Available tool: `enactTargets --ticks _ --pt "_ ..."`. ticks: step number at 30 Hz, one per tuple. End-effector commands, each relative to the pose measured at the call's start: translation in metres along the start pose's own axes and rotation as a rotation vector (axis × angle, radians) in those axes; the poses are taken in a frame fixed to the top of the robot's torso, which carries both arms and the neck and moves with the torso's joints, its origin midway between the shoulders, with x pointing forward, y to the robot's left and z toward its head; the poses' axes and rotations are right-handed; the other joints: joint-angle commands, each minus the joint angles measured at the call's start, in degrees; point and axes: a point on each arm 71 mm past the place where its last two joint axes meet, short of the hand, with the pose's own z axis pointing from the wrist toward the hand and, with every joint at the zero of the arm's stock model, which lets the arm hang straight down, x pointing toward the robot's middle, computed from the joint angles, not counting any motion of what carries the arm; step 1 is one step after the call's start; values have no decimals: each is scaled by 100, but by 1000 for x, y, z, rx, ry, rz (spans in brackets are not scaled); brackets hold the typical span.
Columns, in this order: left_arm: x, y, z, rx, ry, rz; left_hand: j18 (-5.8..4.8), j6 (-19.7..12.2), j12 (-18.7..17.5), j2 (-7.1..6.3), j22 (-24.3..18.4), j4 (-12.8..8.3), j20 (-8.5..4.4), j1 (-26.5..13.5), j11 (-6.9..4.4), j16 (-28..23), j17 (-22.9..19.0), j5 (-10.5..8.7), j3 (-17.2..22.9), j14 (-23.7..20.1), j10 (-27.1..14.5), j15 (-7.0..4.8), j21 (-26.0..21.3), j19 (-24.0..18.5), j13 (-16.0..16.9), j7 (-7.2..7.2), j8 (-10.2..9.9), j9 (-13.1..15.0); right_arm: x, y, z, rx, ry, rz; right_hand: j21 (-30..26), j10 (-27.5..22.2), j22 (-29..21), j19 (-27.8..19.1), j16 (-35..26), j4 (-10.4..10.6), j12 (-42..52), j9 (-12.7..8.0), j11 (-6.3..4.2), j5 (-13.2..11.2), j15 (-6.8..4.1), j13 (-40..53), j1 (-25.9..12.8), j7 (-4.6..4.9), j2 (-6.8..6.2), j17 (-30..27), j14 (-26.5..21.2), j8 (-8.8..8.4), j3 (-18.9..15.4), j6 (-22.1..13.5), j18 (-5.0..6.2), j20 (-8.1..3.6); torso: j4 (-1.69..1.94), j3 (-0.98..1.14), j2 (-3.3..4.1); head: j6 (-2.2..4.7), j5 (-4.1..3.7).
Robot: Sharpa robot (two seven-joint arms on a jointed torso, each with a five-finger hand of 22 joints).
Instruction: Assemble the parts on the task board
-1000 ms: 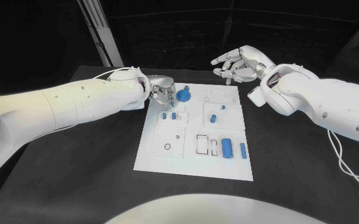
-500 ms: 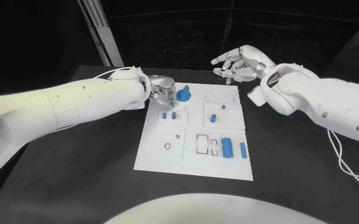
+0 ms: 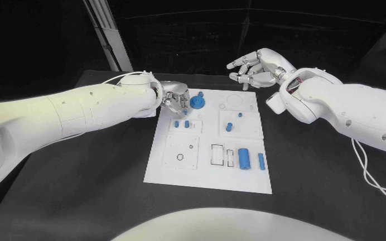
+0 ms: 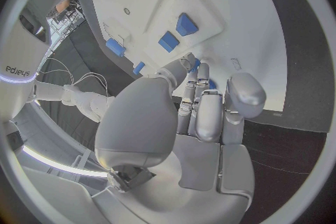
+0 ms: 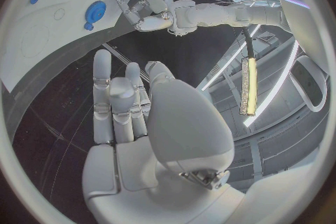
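Note:
The white task board (image 3: 205,174) lies in the middle of the black table. My left hand (image 3: 173,100) hovers over its far left corner, beside a round blue part (image 3: 198,104). Its fingertips pinch a small blue part (image 4: 196,63), mostly hidden by the fingers (image 4: 210,117). Two short blue parts (image 3: 182,124) stand just nearer than that hand. More blue parts (image 3: 229,127) sit mid-board, and two blue cylinders (image 3: 251,158) lie at the near right. My right hand (image 3: 253,69) is raised beyond the board's far right corner, fingers apart and empty. The right wrist view shows the left hand (image 5: 147,11) by the round part (image 5: 94,11).
A slanted white post (image 3: 105,29) rises behind the table's far left. Black tabletop (image 3: 80,185) surrounds the board on all sides. Empty recesses (image 3: 218,154) and holes mark the board's near half.

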Motion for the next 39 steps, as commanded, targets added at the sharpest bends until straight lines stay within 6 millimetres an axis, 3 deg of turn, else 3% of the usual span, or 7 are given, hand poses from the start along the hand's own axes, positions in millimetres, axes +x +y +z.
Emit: enactTargets --ticks 1,13,24,26,30,34,39 --pt "1 1 0 -10 11 -4 -81 -131 -73 -46 13 -11 16 -84 45 1 -18 -7 45 113 -40 13 12 15 -4 66 -110 -40 -1 2 1 -10 -4 -1 -29 -51 -4 -1 -1 -9 26 0 3 25 7 -8 51 8 -1 8 26 17 35 -42 30 24 1 -1 0 -5 -2" --pt "0 4 -1 -21 -5 -4 -74 -594 -244 -173 22 -40 74 -187 110 2 -105 -9 122 92 -93 68 -6 -18 2 126 -462 -50 -1 1 1 -7 -6 -1 -28 -53 -2 2 -23 2 35 0 4 24 9 -13 49 9 -7 -7 25 18 54 -43 29 24 1 1 -4 7 -5" --pt "-2 7 -4 -24 -24 -4 -70 -680 -272 -206 22 -54 82 -201 111 -7 -149 -10 135 82 -85 70 -13 -28 7 124 -521 -48 -5 -7 0 34 -12 -18 -100 -213 -33 -65 -568 9 -128 5 17 9 23 -155 97 18 -69 -474 -153 39 152 -22 25 36 3 -2 -9 30 -17" --pt "-2 10 -6 -27 -31 -9 -69 -691 -278 -212 20 -58 82 -201 110 -7 -150 -10 137 81 -88 70 -17 -30 6 122 -529 -47 -7 -10 0 55 -6 -36 -115 -326 -38 -76 -626 -35 -306 15 20 -108 21 -296 195 19 -106 -501 -168 75 228 35 28 34 0 -4 -10 31 -15" --pt "-6 20 -16 -30 -73 -61 -54 -702 -293 -231 -39 -75 84 -193 111 1 -140 -10 144 82 -97 70 -79 -56 6 122 -539 -42 -9 -22 -2 117 37 -139 -52 -522 -1 -2 -578 -138 -968 48 43 -717 19 -836 417 15 -142 -434 -61 211 431 290 32 19 5 -7 -6 48 -43" --pt "-19 33 -29 -10 -150 -219 -25 -622 -327 -236 -169 -98 95 -184 135 -11 -175 -8 171 63 -116 87 -222 -126 6 151 -504 -19 -8 -33 -7 159 82 -277 102 -269 88 95 -409 -281 -1517 69 8 -960 -18 -1350 601 -32 -165 -309 102 330 649 558 39 -29 -3 0 -10 69 -59" --pt "-36 47 -47 91 -309 -572 162 -438 -367 -199 -1045 -118 164 -201 217 -504 -1142 -15 218 -332 -226 161 -1185 -627 8 244 -419 5 1 -41 -13 170 146 -497 355 101 261 88 80 -467 -2257 30 -23 -1121 -44 -1995 615 -70 -244 114 240 352 944 757 19 -38 3 -5 2 108 -178"
